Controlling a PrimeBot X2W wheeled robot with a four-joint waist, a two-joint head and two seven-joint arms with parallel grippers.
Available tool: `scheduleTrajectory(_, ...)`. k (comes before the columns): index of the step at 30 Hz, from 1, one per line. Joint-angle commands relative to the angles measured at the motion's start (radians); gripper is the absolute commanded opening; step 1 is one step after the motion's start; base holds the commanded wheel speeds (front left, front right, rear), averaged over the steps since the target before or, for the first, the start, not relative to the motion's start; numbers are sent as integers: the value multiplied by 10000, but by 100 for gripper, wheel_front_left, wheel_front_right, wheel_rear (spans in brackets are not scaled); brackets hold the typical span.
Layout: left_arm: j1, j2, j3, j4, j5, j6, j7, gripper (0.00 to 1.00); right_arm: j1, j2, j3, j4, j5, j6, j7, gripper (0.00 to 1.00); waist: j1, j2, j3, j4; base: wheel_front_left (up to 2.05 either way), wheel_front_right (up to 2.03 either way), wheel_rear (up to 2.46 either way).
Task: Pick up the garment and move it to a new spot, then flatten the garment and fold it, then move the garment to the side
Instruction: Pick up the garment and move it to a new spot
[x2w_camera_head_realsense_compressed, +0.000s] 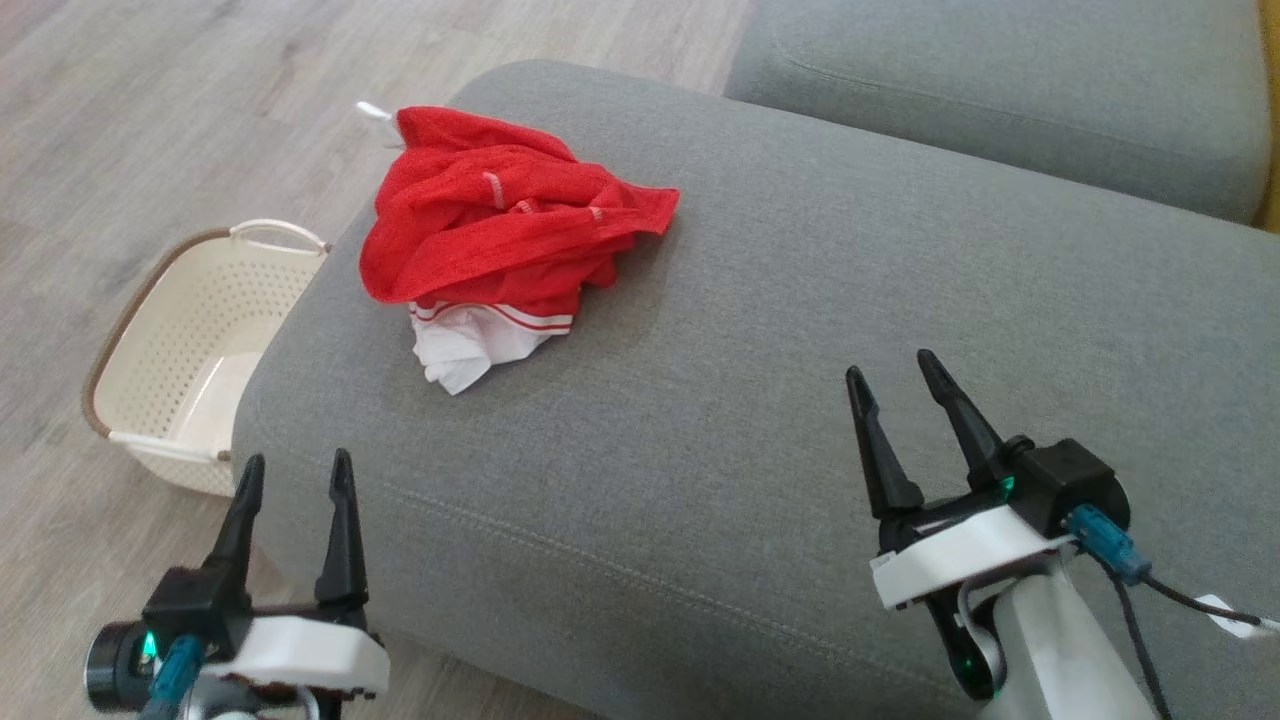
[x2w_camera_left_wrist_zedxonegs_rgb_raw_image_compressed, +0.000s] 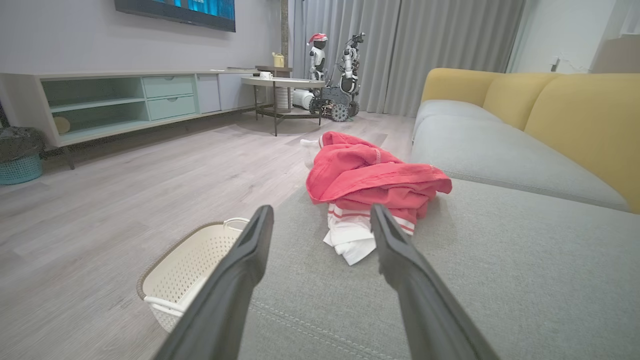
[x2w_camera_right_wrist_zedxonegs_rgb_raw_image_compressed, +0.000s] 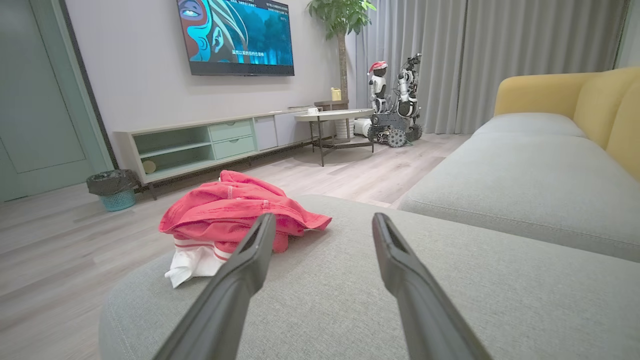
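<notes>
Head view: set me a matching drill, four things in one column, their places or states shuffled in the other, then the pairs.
1 garment
2 basket
3 left gripper
4 right gripper

A on the floor, left of the cushion
B open, above the cushion's right part
C crumpled on the cushion
D open, by the cushion's near left corner

Pairs: 1-C, 2-A, 3-D, 4-B

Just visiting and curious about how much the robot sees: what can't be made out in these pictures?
- Red and white garment: bunched in every view; its own folds hide what kind it is.
- Perforated basket: head view, the sofa seat hides one side.
- Television: right wrist view, its caption is too small to read; left wrist view, the top edge cuts it off.
</notes>
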Motion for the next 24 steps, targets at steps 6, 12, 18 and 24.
scheduleTrajectory(6,-241,29,396,-501,-28,86,-122,100,-193,57,390,-269,94,73,-111,100,0,0,19,117,0,0,0)
scheduleTrajectory(12,-199,29,449,-589,-91,127,-122,100,-195,57,382,-282,110,73,-111,100,0,0,9,71,0,0,0)
scheduleTrajectory(18,-310,28,663,-631,-166,93,-122,100,-171,57,80,-347,176,73,-111,100,0,0,251,-140,0,0,0)
scheduleTrajectory(24,-1132,76,1084,-444,-328,-228,-122,100,-433,57,-339,-555,-153,73,-102,100,0,0,1026,-571,0,0,0)
